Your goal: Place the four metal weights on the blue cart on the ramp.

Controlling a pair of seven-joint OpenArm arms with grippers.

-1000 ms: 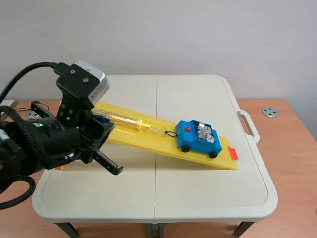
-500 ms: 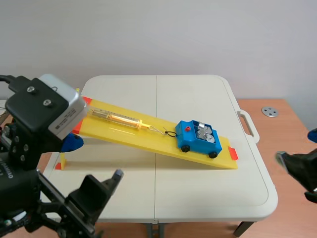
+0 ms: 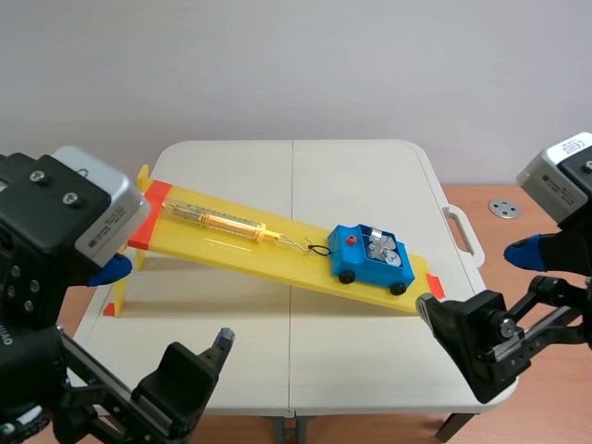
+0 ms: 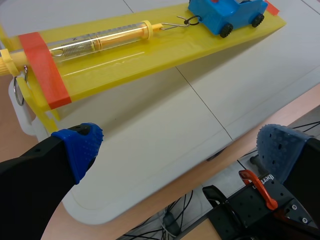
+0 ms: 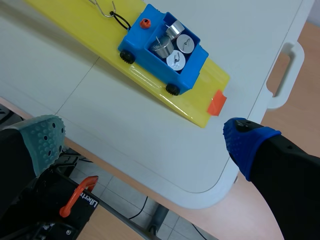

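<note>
The left gripper (image 4: 180, 150) hangs below the raised end of the yellow ramp (image 3: 277, 264), out over the near edge of the white table (image 3: 370, 342), fingers spread wide, nothing between them; a spring scale (image 3: 217, 220) lies on the ramp's upper stretch, hooked to the blue cart (image 3: 356, 264) low on the ramp; the metal weights (image 5: 172, 47) sit inside the cart; the right gripper (image 5: 145, 140) hovers near the ramp's foot, fingers apart and empty.

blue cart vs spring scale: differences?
The blue cart is boxy, opaque and wheeled; the spring scale is a long clear yellow tube. The blue cart sits near the low end of the ramp, the spring scale toward the raised end. The blue cart carries metal weights; the spring scale carries nothing. Both lie on the ramp, hooked together.
</note>
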